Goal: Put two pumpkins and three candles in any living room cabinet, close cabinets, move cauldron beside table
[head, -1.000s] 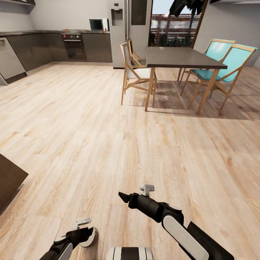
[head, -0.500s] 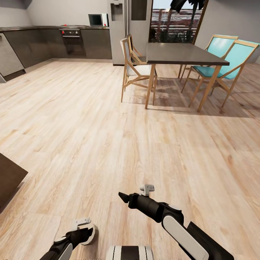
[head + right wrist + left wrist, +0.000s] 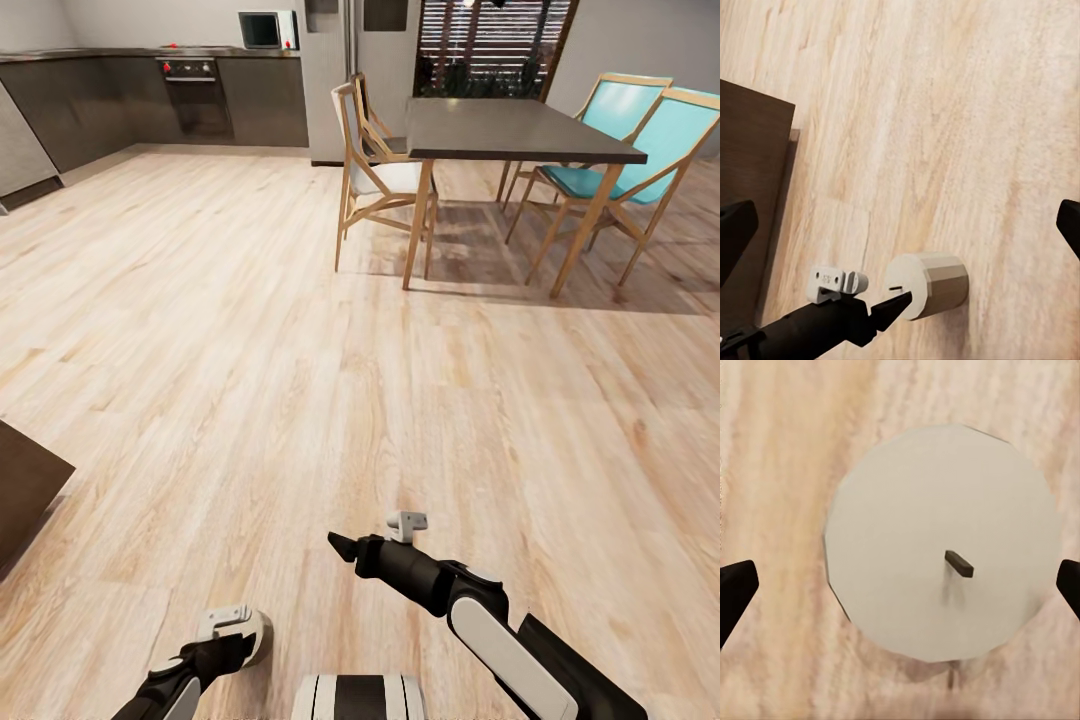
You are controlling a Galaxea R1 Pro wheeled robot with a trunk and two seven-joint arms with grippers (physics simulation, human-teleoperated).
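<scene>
A pale grey-white candle (image 3: 248,636) stands upright on the light wood-plank floor (image 3: 250,350), below the open left gripper (image 3: 238,645) low in the head view. In the left wrist view the candle (image 3: 941,540) presents its flat round top with a short dark wick (image 3: 959,563), and the gripper's two dark fingertips (image 3: 735,592) sit at opposite edges of the picture, the candle between them. The right wrist view shows the same candle (image 3: 928,283) on the floor with a black finger of the left gripper (image 3: 889,307) in front of its top.

The right gripper (image 3: 343,547) hangs over bare floor near the middle of the head view, away from the candle; its black fingers are spread wide open, with nothing between them.

A corner of the dark-brown cabinet (image 3: 25,490) juts in at the left edge of the head view, and its flat top (image 3: 750,195) also appears in the right wrist view, near the candle but apart from it. No drawer interior can be seen.

Farther off stand a dark-topped dining table (image 3: 515,132) on wooden legs, a white-seated wooden chair (image 3: 375,180) and two turquoise chairs (image 3: 640,140). Grey kitchen units (image 3: 130,95), an oven (image 3: 195,95) and a microwave (image 3: 268,28) line the far wall. No writing or labels can be read.
</scene>
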